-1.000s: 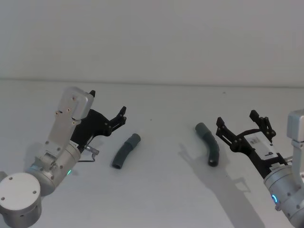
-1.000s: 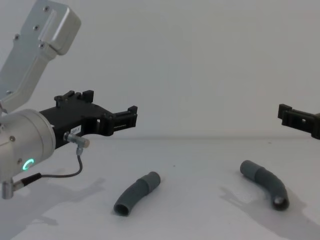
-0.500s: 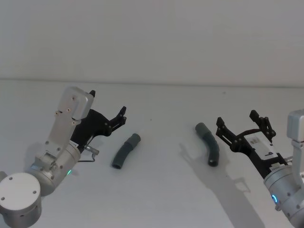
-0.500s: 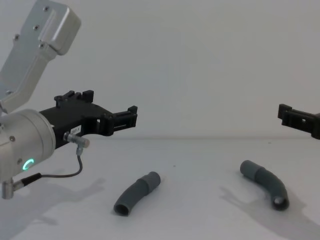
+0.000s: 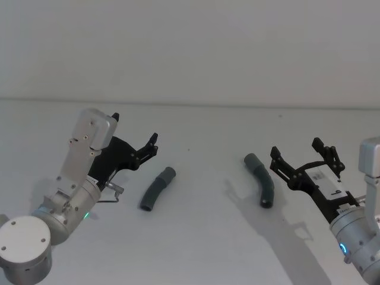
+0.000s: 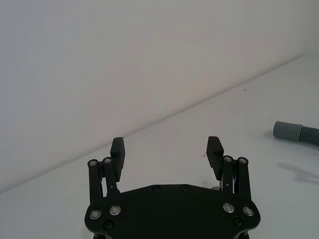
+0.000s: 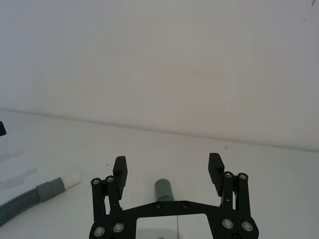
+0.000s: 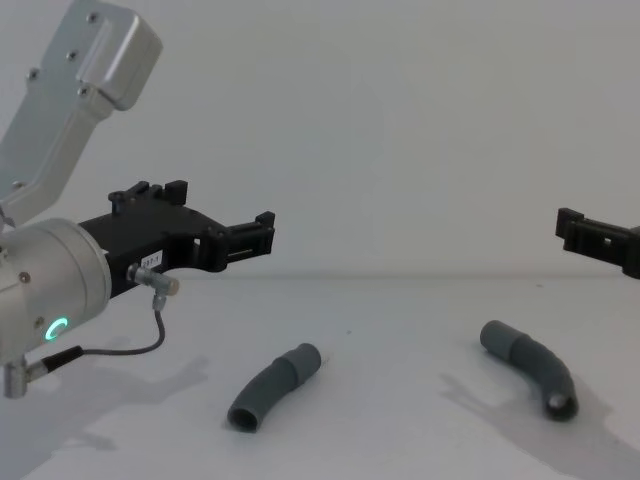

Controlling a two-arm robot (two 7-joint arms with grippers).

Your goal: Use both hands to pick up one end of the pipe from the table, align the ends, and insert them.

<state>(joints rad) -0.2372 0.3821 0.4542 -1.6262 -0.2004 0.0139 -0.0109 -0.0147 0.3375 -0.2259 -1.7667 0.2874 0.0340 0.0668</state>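
Two curved dark grey pipe pieces lie apart on the white table (image 5: 202, 237). The left piece (image 5: 157, 189) (image 8: 272, 388) has its smooth collar end (image 5: 169, 174) pointing away from me. The right piece (image 5: 262, 179) (image 8: 530, 372) has its collar (image 5: 252, 160) at the far end too. My left gripper (image 5: 135, 130) (image 6: 166, 147) hovers open to the left of the left piece, above the table. My right gripper (image 5: 295, 148) (image 7: 168, 163) is open just right of the right piece, whose collar (image 7: 163, 189) shows beyond its fingers. Neither gripper touches a pipe piece.
A plain pale wall (image 5: 190, 47) rises behind the table's far edge. A thin grey cable (image 8: 130, 345) loops below the left wrist. White table surface lies between the two pipe pieces and in front of them.
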